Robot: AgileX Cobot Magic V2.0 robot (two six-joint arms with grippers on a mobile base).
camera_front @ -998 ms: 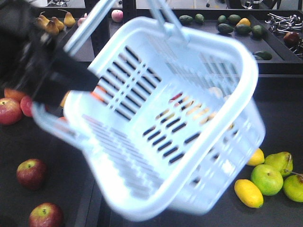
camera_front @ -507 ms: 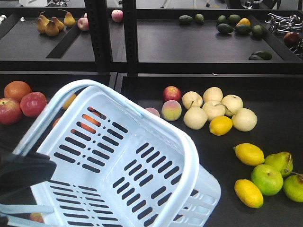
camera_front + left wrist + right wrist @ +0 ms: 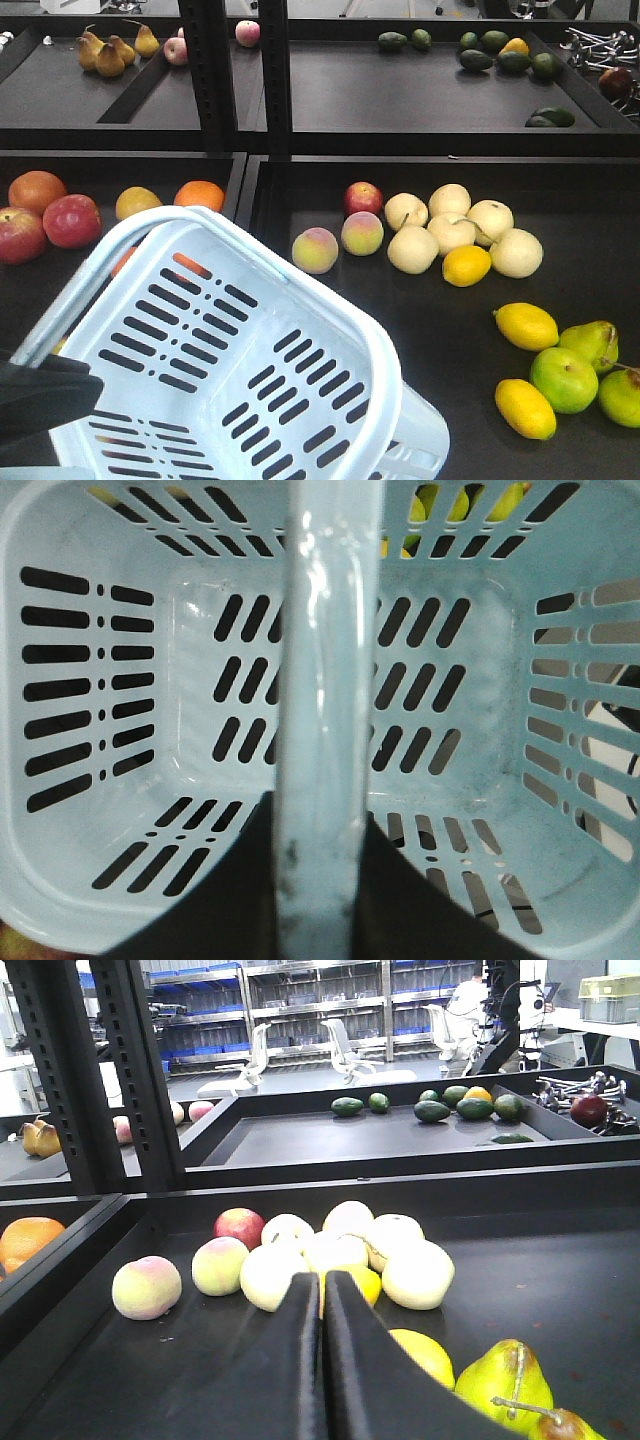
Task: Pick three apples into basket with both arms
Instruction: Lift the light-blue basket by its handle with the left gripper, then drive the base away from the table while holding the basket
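Left gripper (image 3: pixel 318 825) clamped on basket (image 3: pixel 195 610) handle (image 3: pixel 325 680), basket hanging beneath, right gripper (image 3: pixel 322 1285) closed empty.

I see the basket (image 3: pixel 330 305) pale blue-white, patterned with rows of dark slots; right of it, a yellow lemon (image 3: pixel 527 325) and green apple (image 3: pixel 565 378) on a black shelf (image 3: pixel 460 330).

Black perforated uprights (image 3: pixel 55 1070) frame dark display trays (image 3: pixel 400 1135); behind stand white office chairs (image 3: pixel 345 1045) and shelving with blue bins (image 3: pixel 320 985).

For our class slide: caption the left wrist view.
Left hand grips the swing handle of an empty pale blue slotted plastic basket.
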